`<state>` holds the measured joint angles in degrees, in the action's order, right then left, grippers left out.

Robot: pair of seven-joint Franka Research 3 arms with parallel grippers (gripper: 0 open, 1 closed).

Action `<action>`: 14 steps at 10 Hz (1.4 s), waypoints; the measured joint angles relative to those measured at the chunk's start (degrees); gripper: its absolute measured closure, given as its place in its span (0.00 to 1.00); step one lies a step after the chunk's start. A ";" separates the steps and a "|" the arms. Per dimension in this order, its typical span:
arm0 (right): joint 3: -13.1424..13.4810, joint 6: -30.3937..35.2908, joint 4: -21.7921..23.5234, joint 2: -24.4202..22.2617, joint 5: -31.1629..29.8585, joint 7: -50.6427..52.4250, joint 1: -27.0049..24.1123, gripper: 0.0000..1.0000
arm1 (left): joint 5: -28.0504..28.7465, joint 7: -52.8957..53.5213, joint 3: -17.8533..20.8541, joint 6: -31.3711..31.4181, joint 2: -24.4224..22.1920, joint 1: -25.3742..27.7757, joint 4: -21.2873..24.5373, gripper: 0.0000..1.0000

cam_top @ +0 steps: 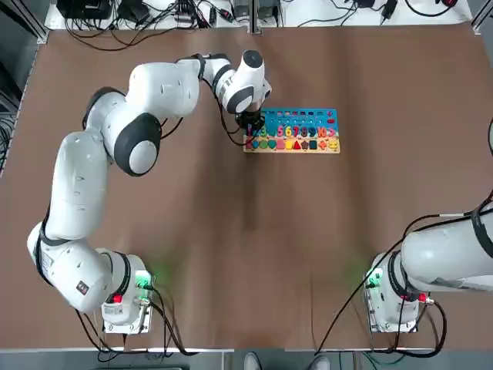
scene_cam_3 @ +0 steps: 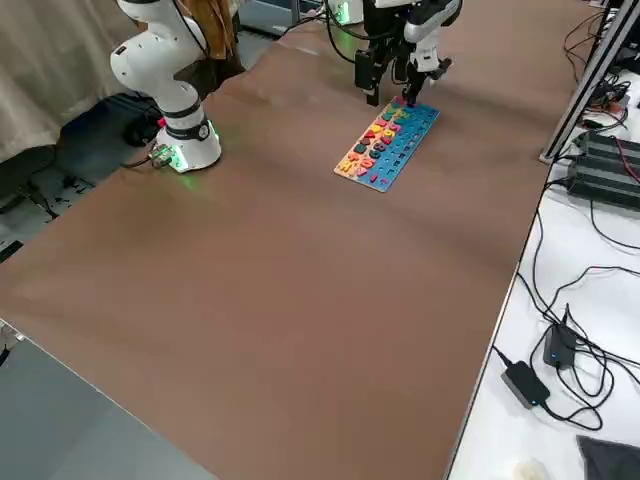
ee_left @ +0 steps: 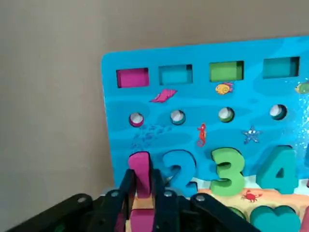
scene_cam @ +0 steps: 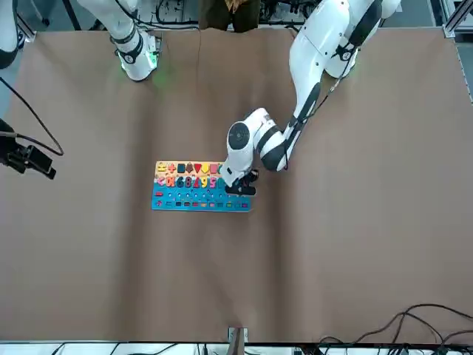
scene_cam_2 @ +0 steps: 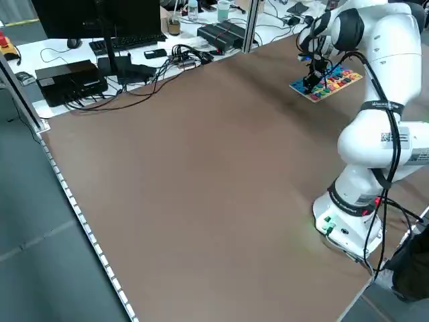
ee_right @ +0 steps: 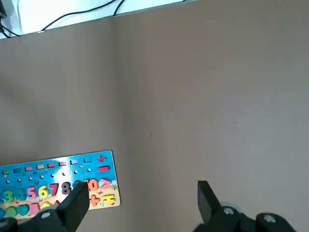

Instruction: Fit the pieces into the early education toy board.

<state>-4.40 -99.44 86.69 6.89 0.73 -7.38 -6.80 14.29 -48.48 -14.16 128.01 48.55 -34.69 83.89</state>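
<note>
Left gripper (ee_left: 144,191) fingers narrowly clasp a pink numeral piece (ee_left: 140,166) at the toy board (ee_left: 203,130); right gripper (ee_right: 140,203) parked, spread wide

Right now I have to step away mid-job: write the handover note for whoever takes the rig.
Left gripper: at the board's near-left corner, fingers around the pink "1" piece standing at its slot beside the blue 2; whether it is released is unclear.
Right gripper: open, empty, parked away from the board.
Done: the numerals in view are in their slots.
Left: confirm the "1" is seated, then withdraw the left arm.
</note>
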 joint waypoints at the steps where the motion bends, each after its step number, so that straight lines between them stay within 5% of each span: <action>1: 0.00 0.00 0.00 0.00 0.00 0.00 0.00 0.01 | 0.01 0.01 -0.01 0.01 -0.01 -0.04 0.06 0.71; 14: 0.05 -0.02 -0.01 0.00 0.00 0.00 -0.01 0.01 | 0.01 -0.04 -0.27 -0.17 -1.67 -0.04 1.78 0.71</action>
<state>-4.36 -99.47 86.68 6.89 0.73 -7.38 -6.80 14.30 -48.52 -14.42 127.85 46.88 -34.73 85.67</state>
